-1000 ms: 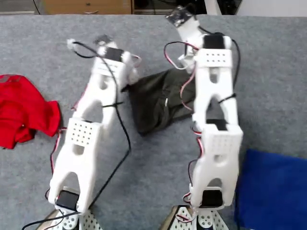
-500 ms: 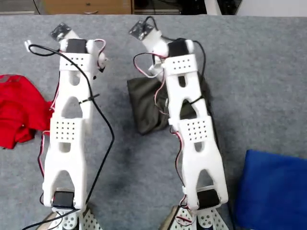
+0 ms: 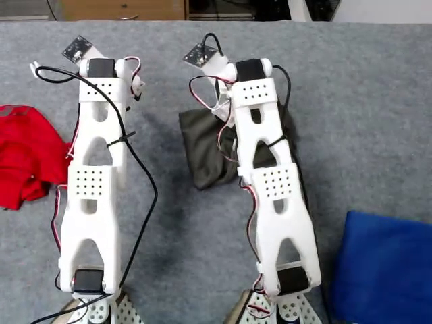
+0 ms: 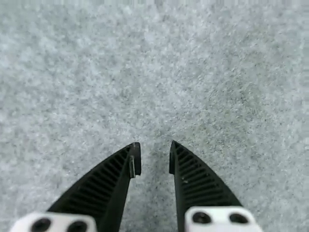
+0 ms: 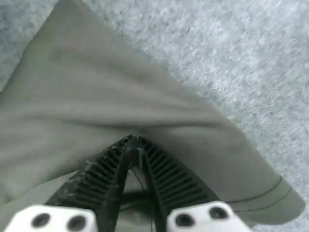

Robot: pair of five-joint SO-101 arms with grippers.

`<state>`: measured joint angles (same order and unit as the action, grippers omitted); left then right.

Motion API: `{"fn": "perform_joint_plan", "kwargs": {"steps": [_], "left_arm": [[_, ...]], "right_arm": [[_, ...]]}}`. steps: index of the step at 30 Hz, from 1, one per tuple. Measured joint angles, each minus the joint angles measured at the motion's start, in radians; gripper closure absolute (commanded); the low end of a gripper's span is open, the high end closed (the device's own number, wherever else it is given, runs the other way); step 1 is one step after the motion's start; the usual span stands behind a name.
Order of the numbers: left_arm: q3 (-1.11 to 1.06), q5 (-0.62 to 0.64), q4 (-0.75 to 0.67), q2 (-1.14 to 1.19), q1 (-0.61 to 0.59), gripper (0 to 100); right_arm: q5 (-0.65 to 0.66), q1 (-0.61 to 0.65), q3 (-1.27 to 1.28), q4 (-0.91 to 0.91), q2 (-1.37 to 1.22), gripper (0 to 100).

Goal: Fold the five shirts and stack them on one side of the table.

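both arms have swung leftward; left gripper (image 4: pixel 154 157) now hangs with jaws slightly parted over the grey carpeted table (image 4: pixel 217 72). right gripper (image 5: pixel 131 140) is pinched onto the crumpled dark olive cotton shirt (image 3: pixel 202 152) mid-table. recommendation: draw the fabric slowly, grip firm, so the fold lands flat.

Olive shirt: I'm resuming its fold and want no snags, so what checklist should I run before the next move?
1. Right gripper shut on the olive shirt: ok.
2. Left gripper open and empty over the bare table: ok.
3. Olive shirt lying flat: not ok, bunched beneath the right arm.
4. Red shirt folded: not ok, crumpled beside the left arm.
5. Blue shirt folded neatly: cannot tell, the picture's edge cuts it off.
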<state>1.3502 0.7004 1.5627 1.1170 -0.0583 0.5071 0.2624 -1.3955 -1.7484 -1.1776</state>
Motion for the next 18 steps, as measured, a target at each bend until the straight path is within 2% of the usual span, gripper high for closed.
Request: {"fn": "perform_joint_plan", "kwargs": {"steps": [8,18], "left_arm": [[0.0,0.0,0.0,0.0,0.0,89],[0.0,0.0,0.0,0.0,0.0,89]], "right_arm": [[0.0,-0.048,-0.008,-0.008,-0.083,98.9],[0.0,-0.18,-0.015,-0.02,-0.072,98.9]]}}
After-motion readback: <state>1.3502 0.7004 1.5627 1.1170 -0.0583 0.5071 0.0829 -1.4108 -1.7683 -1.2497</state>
